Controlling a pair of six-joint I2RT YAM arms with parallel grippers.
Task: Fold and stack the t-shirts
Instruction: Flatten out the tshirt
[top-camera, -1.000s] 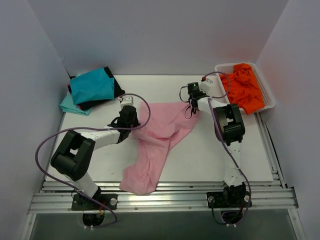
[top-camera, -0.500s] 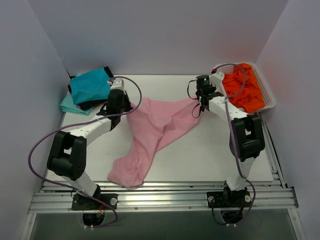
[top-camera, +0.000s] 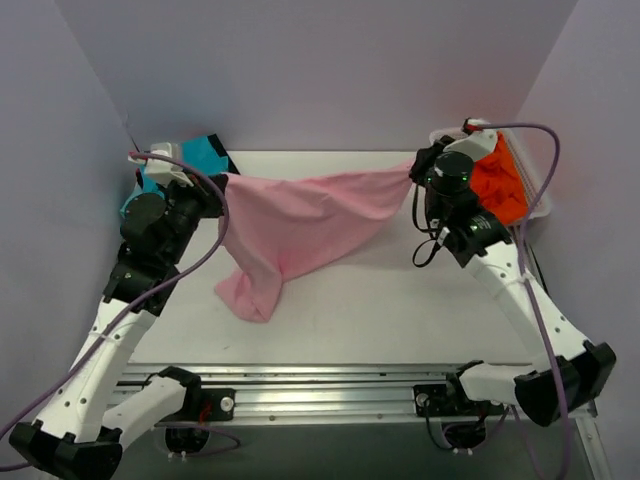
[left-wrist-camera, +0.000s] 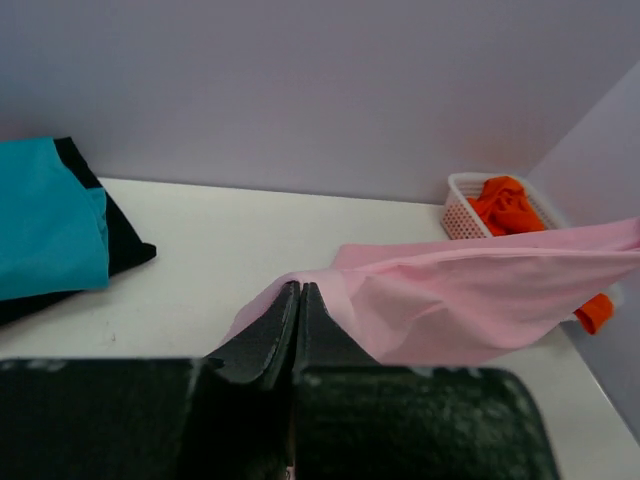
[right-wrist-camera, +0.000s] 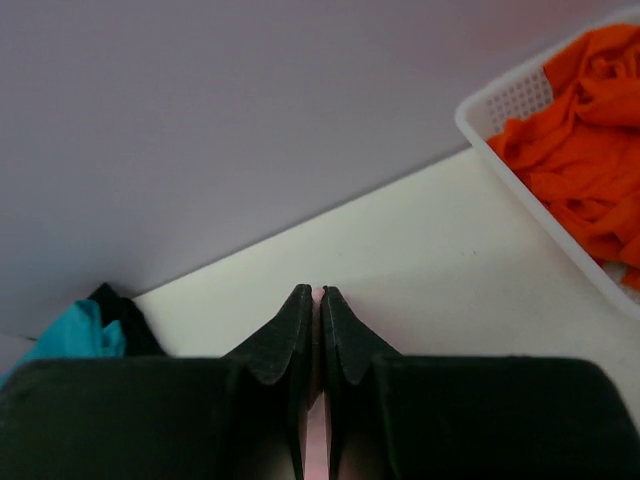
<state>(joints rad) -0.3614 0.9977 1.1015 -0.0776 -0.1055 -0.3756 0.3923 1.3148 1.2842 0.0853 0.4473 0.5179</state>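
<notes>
Pink t-shirt (top-camera: 300, 220) is strung between both arms, upper middle of the top view. Left gripper (top-camera: 222, 182) is clamped on its left end, right gripper (top-camera: 413, 172) on its right end. Both wrist views show the jaws pressed together with pink cloth in the pinch.

The held edge's long axis runs left-right across the frame, roughly level and taut. The rest hangs off that edge and sags toward lower left. The lowest bunch rests on the table (top-camera: 400, 320) below the left gripper, so the slack is on the left arm's side. The right half looks lifted off the surface.

My read: lay-down needs both ends lowered together with the edge kept level, else the bunched tail lands crumpled.

Teal t-shirt (top-camera: 205, 157) pile sits just behind the left gripper, upper left. Orange t-shirt (top-camera: 495, 185) is in the basket (top-camera: 543, 208), upper right, just behind the right gripper. Left arm is nearer the stack.
</notes>
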